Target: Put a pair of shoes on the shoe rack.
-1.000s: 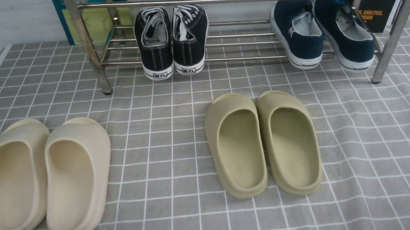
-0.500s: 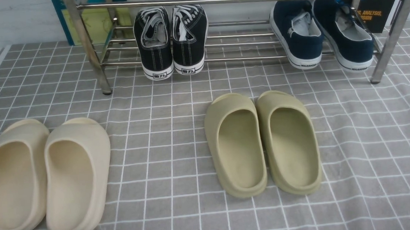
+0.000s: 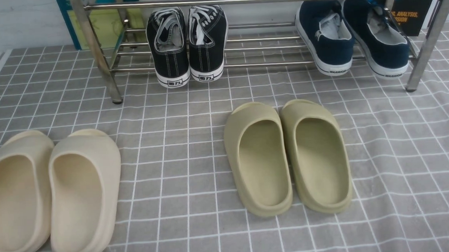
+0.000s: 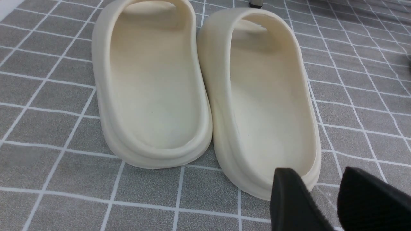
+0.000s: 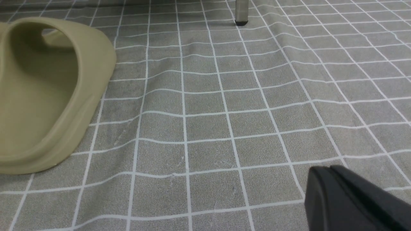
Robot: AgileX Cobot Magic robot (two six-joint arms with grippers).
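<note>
Navy canvas is what I look for first, and the pair of shoes (image 3: 352, 38) already sits on the lower bars of the shoe rack (image 3: 264, 0) at its right end, heels overhanging toward me, so I judge the job all but done and the best move is to keep both arms low and clear. My left claw (image 4: 324, 195) hangs with fingers apart by the cream slides (image 4: 205, 83); my right claw (image 5: 350, 199) hangs shut and empty by the green slides. The black sneakers (image 3: 188, 43) carry heel tabs that read "回力"; orange lettering behind reads "ANALYSIS".
</note>
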